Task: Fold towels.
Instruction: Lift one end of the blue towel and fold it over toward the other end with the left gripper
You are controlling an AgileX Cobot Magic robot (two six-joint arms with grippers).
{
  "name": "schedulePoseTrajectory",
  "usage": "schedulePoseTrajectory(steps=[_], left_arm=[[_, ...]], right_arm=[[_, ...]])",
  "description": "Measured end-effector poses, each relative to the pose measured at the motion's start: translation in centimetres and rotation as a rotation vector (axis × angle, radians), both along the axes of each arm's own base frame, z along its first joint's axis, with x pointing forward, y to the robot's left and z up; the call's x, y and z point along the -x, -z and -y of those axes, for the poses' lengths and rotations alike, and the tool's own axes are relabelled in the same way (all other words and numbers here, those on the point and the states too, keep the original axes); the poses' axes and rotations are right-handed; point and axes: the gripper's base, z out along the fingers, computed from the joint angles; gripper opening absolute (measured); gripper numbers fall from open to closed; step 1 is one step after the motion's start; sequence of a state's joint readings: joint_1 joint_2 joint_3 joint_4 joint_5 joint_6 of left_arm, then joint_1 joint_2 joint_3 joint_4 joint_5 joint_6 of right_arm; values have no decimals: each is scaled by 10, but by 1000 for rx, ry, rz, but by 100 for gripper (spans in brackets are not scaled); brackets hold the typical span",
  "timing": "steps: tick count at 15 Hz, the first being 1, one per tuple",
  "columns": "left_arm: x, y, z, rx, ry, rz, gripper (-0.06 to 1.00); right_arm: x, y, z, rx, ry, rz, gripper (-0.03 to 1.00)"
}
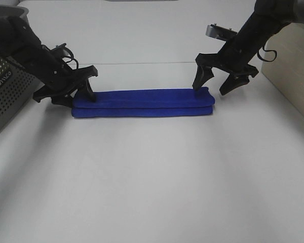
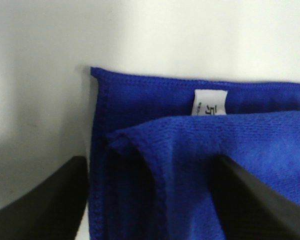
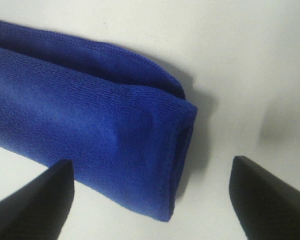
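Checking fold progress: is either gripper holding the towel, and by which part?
Nothing is held: left gripper and right gripper have open jaws straddling the ends of the towel.

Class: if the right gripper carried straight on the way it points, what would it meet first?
Probably the end of the royal-blue plush microfibre towel, framed by the open fingers of the right gripper; one finger may reach the white table.

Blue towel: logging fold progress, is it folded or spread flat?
Folded. The blue towel lies as a narrow strip; both wrist views show layers stacked at its ends, with the white tag on the lower layer.
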State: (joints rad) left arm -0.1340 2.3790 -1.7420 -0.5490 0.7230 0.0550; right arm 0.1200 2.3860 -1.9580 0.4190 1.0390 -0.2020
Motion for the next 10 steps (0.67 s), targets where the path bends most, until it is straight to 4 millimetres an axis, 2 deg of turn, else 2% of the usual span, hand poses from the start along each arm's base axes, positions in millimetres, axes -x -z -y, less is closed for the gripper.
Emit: schedulePoseTrajectory(steps=[2, 3, 6, 10], left_arm=[[0, 4, 0, -1, 1, -10, 18], [0, 4, 0, -1, 1, -11, 7], [0, -4, -2, -37, 26, 13, 7], [0, -88, -14, -198, 110, 122, 7]], right_arm=[[0, 0, 0, 2, -1, 0, 82], [0, 0, 0, 3, -1, 0, 82], [0, 0, 0, 3, -1, 0, 82], [0, 0, 0, 3, -1, -1, 82]])
